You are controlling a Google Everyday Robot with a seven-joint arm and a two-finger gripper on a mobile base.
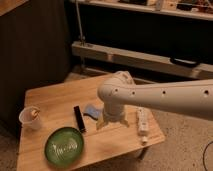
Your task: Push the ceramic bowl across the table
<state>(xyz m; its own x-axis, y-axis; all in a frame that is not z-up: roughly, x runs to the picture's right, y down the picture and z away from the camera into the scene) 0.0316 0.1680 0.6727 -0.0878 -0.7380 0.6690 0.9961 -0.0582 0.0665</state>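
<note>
The ceramic bowl [64, 146] is wide, shallow and glossy green with pale streaks inside. It sits near the front left edge of the table [55, 97], a low table with a light wooden plank top. My white arm reaches in from the right over the table's middle. The gripper [111, 121] hangs below the arm's bulky wrist, to the right of the bowl and apart from it, close above the tabletop.
A small translucent white cup [31, 118] stands at the table's left edge. A black bar-shaped object [79, 119] lies just right of the bowl, a pale blue item [91, 111] beside it. A white elongated object [142, 124] lies at the right end. Shelving runs behind the table.
</note>
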